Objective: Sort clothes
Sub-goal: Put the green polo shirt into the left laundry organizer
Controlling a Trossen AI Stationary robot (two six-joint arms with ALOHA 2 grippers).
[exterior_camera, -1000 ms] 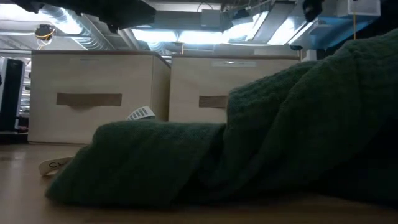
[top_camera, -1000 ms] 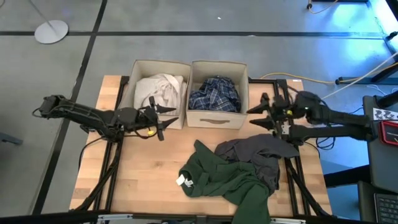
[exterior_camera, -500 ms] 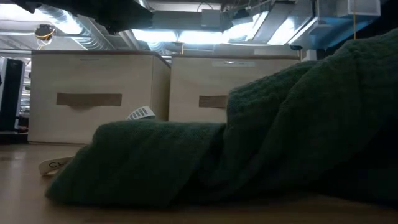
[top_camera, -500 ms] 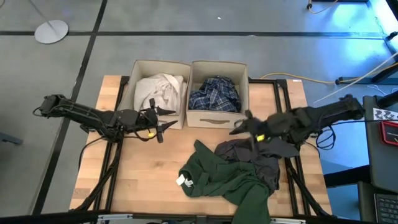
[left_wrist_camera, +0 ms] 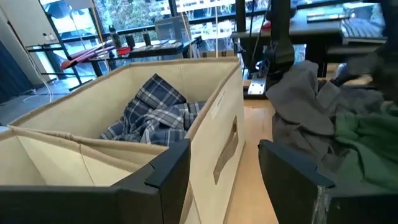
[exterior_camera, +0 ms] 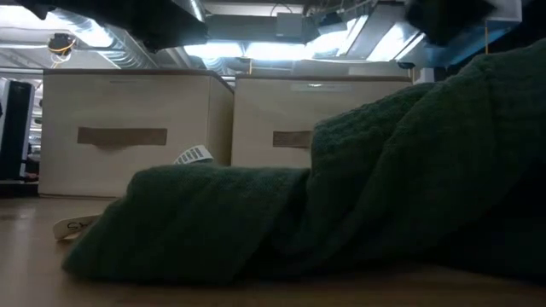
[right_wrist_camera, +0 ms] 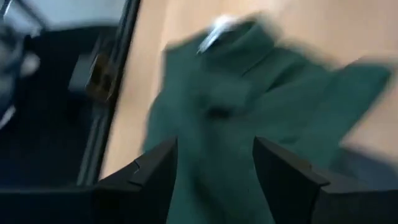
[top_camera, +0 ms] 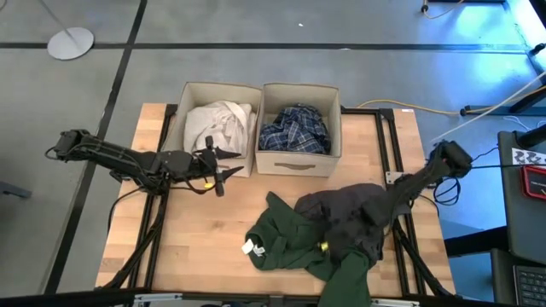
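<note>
The white garment [top_camera: 217,124] lies in the left beige box [top_camera: 189,94]. The plaid garment [top_camera: 294,128] lies in the right box [top_camera: 334,98] and shows in the left wrist view [left_wrist_camera: 155,115]. The dark green garment [top_camera: 294,247] with its white label [top_camera: 249,247] lies on the table, with the dark grey garment [top_camera: 345,205] partly over its far right side. My right gripper [top_camera: 328,246] is open, pointing down over the green garment [right_wrist_camera: 211,112]. My left gripper [top_camera: 220,168] is open and empty at the left box's front.
The two boxes stand side by side at the table's far middle. In the low view the green garment [exterior_camera: 341,196] fills the foreground in front of the boxes [exterior_camera: 136,128]. Bare wood [top_camera: 188,230] lies at the near left. A black frame rail [top_camera: 401,239] runs along the right.
My right gripper has swung from beside the right box toward the table's near edge and left, across the grey garment, and has come down over the green garment, tipping to point down. The clothes lie as before.
</note>
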